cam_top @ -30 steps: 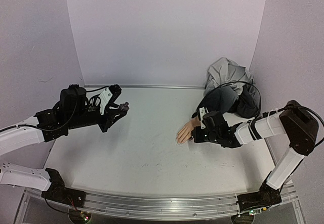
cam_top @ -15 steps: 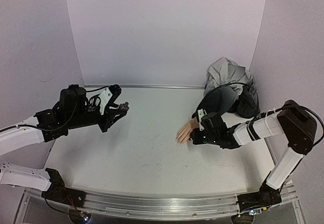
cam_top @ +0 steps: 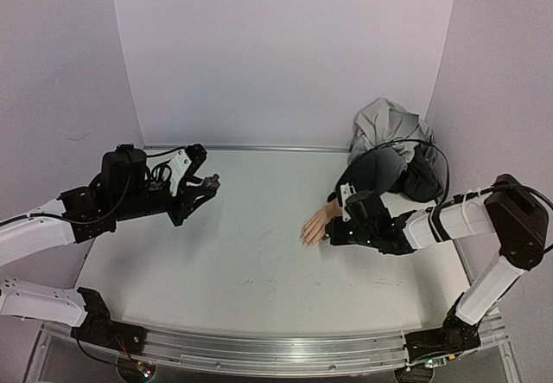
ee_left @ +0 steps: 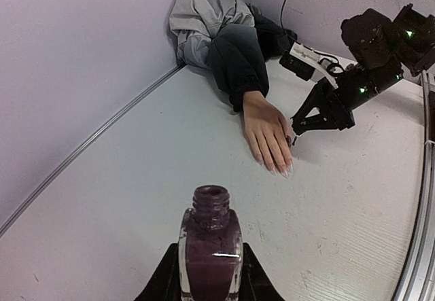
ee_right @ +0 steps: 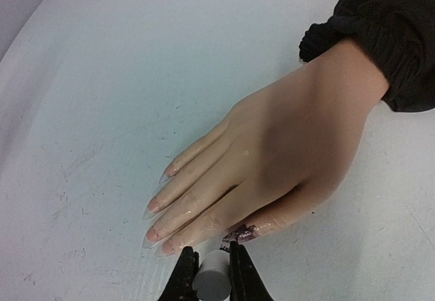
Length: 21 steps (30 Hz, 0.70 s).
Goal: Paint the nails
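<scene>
At right of table (cam_top: 242, 262), hand (ee_right: 285, 151) lies flat. Thumb nail (ee_right: 241, 233) maroon; four other nails (ee_right: 151, 235) pale, left to do. Right gripper (ee_right: 211, 257) clamps brush cap (ee_right: 212, 278) beside thumb; left gripper (ee_left: 209, 255) holds open bottle (ee_left: 209, 223).

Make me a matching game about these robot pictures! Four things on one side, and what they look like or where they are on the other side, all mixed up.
Things:
1. bottle
2. hand
3. thumbnail
4. cap

States:
A. painted maroon
B. lying flat on the table
C. open, held in the left gripper
D. white, held in the right gripper

Pairs: 1-C, 2-B, 3-A, 4-D
</scene>
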Each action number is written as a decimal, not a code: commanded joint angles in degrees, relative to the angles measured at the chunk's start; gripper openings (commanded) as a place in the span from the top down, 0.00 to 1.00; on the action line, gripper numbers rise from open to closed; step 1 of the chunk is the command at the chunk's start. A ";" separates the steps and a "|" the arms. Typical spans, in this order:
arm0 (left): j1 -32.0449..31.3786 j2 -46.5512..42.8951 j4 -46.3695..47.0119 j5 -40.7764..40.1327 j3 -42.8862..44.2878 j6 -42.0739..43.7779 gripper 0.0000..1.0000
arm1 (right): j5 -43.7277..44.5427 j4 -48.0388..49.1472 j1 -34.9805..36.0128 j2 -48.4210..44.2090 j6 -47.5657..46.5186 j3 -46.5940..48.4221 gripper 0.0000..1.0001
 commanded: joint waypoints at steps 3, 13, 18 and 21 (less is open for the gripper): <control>0.32 -1.20 2.43 0.84 3.63 -0.98 1.00 | 6.22 -2.75 0.25 -6.07 1.41 -0.87 1.00; 0.33 -1.04 2.45 2.62 3.76 -0.42 1.00 | 9.32 -6.88 0.24 -11.68 -0.36 0.58 1.00; 0.29 -0.68 2.35 11.50 4.24 -0.02 1.00 | 8.90 -12.11 0.28 -23.07 -2.18 1.07 1.00; 0.29 -0.66 2.05 17.74 4.71 -0.27 1.00 | 6.75 -14.62 0.32 -28.62 -1.90 1.54 1.00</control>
